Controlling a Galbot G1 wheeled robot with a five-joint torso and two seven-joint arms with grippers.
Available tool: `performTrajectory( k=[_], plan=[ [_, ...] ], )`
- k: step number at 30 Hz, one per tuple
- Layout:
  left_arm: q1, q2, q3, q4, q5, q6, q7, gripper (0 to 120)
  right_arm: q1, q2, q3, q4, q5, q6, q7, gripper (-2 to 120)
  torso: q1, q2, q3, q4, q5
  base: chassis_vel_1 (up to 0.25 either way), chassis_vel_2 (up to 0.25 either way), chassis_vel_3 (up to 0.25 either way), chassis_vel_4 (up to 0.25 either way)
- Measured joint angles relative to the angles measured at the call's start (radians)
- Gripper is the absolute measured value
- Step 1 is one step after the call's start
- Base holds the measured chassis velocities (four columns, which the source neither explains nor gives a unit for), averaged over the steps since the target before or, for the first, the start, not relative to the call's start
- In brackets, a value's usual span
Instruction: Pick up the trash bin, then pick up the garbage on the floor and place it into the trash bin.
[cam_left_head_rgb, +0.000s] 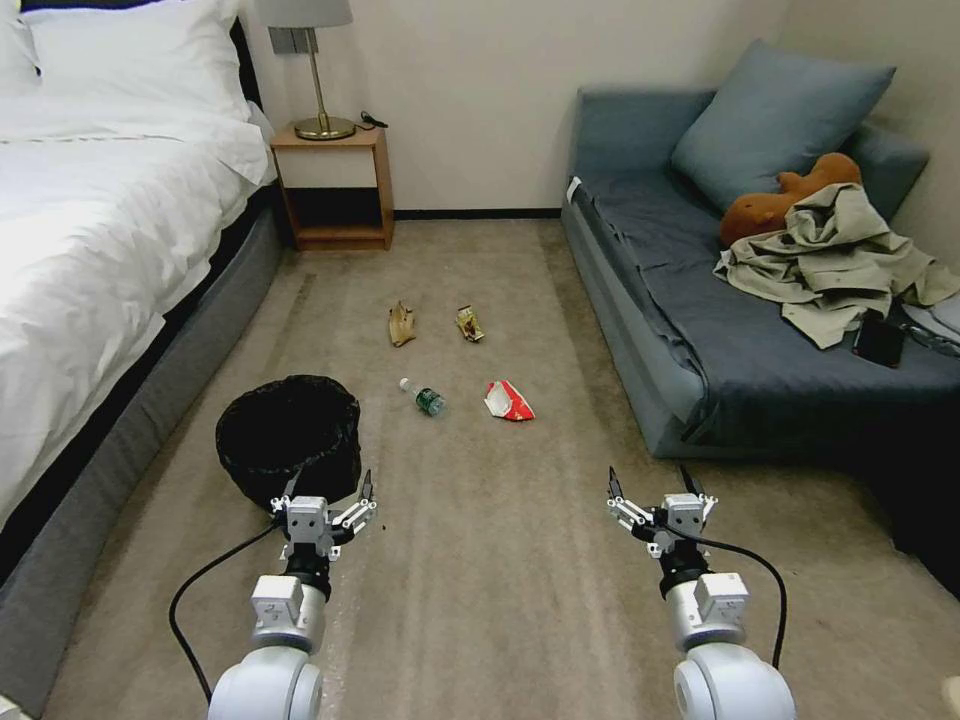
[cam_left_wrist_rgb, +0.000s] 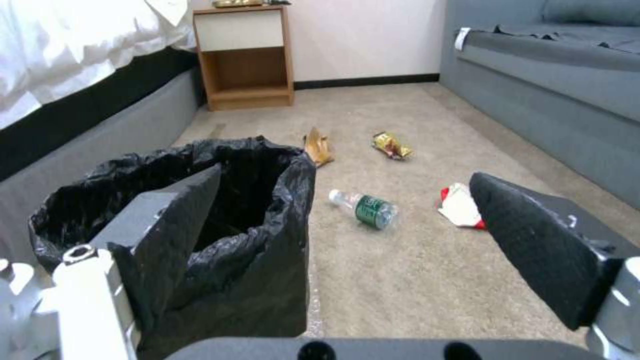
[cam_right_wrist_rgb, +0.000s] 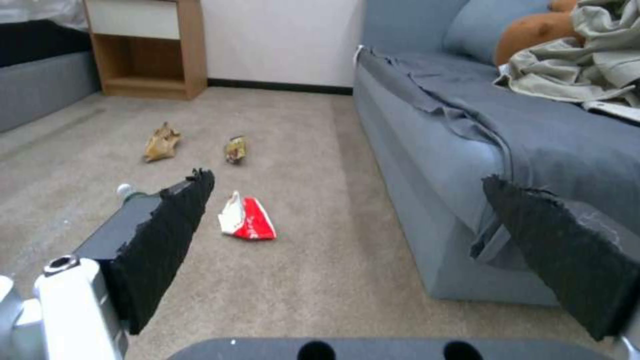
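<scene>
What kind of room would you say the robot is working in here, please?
Most likely a hotel-style bedroom: a bed with white linen, a wooden nightstand holding a lamp, and a blue sofa across the carpeted floor.

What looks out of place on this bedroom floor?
Four bits of litter lie loose on the carpet: a crumpled brown paper bag, a gold snack wrapper, a small bottle on its side and a crushed red-and-white packet. The trash bin stands upright beside them.
</scene>
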Motion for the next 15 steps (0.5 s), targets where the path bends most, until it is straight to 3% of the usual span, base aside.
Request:
performTrajectory(
  k=[15],
  plan=[
    [-0.008, 0.004, 0.0, -0.001, -0.01, 0.011, -0.007, 100, 0.001, -0.008, 0.004, 0.004, 0.017, -0.018, 0.004, 100, 0.0, 0.0, 0.0, 0.0, -0.0002, 0.0, 0.0, 0.0, 0.0]
  ],
)
